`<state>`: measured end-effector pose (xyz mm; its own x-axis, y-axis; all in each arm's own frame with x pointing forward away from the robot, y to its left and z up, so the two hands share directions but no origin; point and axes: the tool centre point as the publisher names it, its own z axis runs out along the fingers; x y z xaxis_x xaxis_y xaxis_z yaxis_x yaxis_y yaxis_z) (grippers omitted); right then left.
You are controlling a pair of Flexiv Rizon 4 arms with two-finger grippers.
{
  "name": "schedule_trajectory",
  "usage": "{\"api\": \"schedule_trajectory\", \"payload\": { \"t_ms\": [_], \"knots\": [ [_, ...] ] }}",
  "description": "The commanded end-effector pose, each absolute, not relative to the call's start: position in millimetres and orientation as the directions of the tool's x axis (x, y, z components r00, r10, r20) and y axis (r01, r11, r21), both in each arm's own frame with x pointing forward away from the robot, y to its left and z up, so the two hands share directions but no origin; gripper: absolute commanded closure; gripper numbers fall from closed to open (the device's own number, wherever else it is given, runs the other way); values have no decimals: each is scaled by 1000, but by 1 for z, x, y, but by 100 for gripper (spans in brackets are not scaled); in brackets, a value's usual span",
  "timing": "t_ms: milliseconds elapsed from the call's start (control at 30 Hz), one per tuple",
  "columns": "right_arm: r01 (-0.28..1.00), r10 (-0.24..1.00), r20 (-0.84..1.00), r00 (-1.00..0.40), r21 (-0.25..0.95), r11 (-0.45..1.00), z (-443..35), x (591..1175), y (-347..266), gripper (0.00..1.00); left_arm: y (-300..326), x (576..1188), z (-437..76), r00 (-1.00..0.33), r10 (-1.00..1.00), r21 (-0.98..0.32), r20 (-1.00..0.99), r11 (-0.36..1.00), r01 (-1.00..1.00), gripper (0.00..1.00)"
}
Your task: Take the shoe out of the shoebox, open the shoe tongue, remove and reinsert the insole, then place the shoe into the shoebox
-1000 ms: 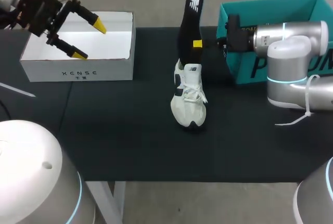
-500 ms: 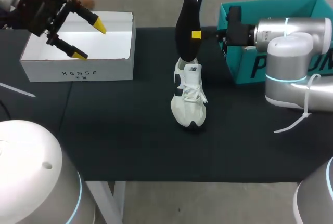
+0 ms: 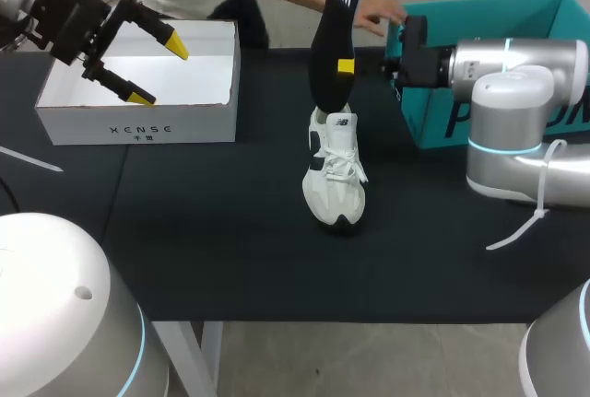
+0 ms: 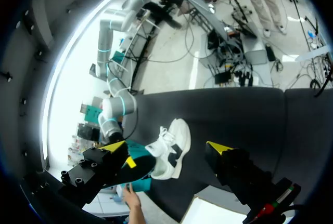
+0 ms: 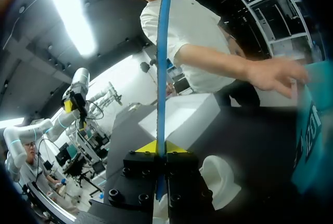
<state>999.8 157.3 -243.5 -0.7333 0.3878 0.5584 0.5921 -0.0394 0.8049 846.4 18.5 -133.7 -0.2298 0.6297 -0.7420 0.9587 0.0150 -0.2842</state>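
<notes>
aloft, insole (image 3: 334,29) in right end effector (image 3: 347,66)

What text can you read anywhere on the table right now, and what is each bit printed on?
"XENSE": front wall of the white box.
Small marks under it: too small to read.
"P": side of the teal box; most of the rest is hidden behind the right arm.
White logo on the insole: "NB".
Small logo on the tongue of the shoe: too small to read.

The insole (image 3: 333,38) lower end meets the shoe (image 3: 336,176) collar; separation cannot be determined. The teal shoebox (image 3: 489,21) is cut off at the right edge and partly hidden behind the right arm (image 3: 516,58).
</notes>
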Motion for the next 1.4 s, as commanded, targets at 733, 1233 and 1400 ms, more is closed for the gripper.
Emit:
{"api": "schedule_trajectory", "payload": {
  "t_ms": [733,1233,1400],
  "knots": [
    [637,450,570,-688,771,-1,-284,1015,147,100,19,847,-133,-229,632,-284,-740,14,959,0],
    [679,451,607,-654,734,-5,-307,1008,152,100,19,847,-133,-229,632,-284,-740,14,959,0],
    [691,450,616,-647,723,3,-314,999,152,100,19,847,-133,-229,632,-284,-740,14,959,0]
  ]
}}
